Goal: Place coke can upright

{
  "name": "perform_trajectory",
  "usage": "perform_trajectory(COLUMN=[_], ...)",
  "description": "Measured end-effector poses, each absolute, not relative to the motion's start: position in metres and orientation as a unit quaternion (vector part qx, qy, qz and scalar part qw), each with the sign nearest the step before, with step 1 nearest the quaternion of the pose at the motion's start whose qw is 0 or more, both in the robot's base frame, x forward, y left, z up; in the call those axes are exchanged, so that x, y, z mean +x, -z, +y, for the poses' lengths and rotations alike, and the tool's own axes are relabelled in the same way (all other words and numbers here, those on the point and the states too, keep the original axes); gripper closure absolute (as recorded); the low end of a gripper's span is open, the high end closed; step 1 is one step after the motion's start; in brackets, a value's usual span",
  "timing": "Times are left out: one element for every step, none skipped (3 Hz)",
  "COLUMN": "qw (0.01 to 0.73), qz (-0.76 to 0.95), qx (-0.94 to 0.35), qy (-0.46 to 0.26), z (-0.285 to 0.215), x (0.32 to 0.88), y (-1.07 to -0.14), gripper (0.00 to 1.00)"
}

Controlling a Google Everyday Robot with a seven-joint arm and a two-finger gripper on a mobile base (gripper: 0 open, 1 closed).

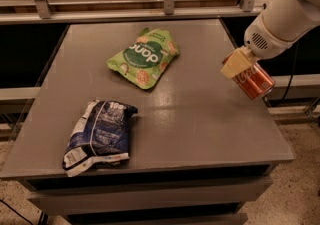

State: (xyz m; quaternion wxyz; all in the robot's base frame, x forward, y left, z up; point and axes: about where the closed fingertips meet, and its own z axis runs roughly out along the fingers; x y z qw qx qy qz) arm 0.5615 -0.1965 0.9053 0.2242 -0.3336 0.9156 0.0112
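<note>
One grey tabletop (200, 124) fills most of the view, with a metal rail (125, 16) running along its far edge. The robot's white arm (282, 19) reaches in from the upper right corner and slants down toward the tabletop's right edge. A dark blue snack bag (99, 136), crumpled and printed in white, lies flat near the front left corner. A green snack bag (142, 58) with white lettering lies flat toward the back, near the middle, well apart from the blue one. At the end of the arm the hand (246, 71) hangs over the right edge of the tabletop, far from both bags. One pale yellow finger (235, 64) shows on the near left side, pressed against the coke can (256, 81), so the hand is pinching the can between its fingers. The can is tilted rather than upright: its red body slants down to the right and its silver end faces the lower right. It appears to be held clear of the surface, right at the tabletop's edge.
</note>
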Motion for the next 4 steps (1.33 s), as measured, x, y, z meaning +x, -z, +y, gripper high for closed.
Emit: perform_trajectory(qw=[0.222,0.237,0.293,0.385], qz=[0.916,0.91,0.888,0.843], qx=[-0.335,-0.339,-0.348,-0.343], qy=[-0.011,-0.021,-0.068,-0.157], z=[-0.195,-0.207,-0.214,-0.224], x=[0.561,0.567,0.585,0.607], y=[-0.905,-0.902,-0.895,-0.896], gripper=[1.0,1.0,1.0,1.0])
